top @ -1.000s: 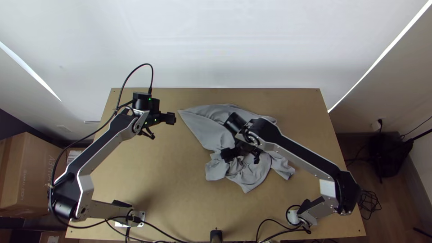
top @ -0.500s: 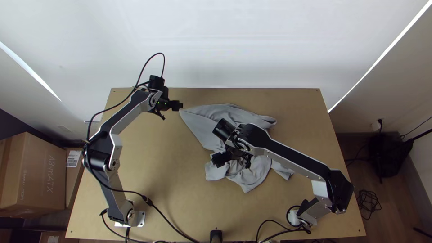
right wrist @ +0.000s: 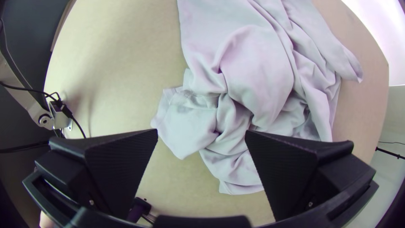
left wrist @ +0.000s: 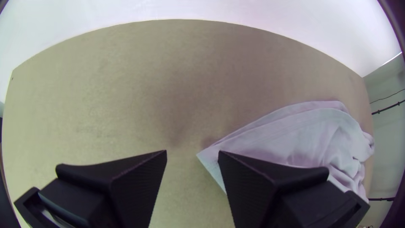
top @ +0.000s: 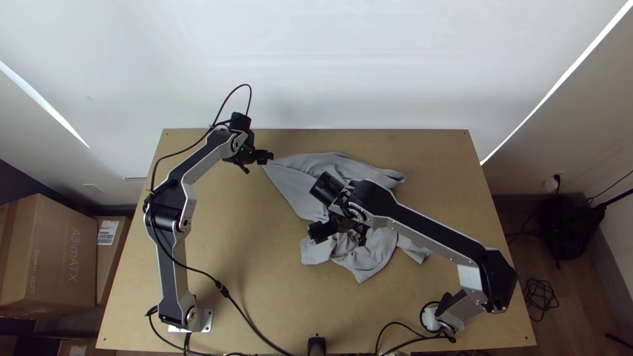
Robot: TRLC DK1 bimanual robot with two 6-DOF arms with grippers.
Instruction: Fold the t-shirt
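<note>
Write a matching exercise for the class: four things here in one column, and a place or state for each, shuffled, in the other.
Things
1. T-shirt
2. Left gripper
3. Right gripper
4. Large box

Places and states
A. Open, by the T-shirt's pointed corner
B. Brown, beyond the table at the top view's left
C. Grey, unevenly bunched
D. Open, at the T-shirt's crumpled part

Pairs: 1-C, 2-A, 3-D, 4-B

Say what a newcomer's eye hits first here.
The grey t-shirt on the table, bunched at its near end, running to a pointed corner far left. Then the left gripper, open beside that corner, and the right gripper, open over the bunched part.
</note>
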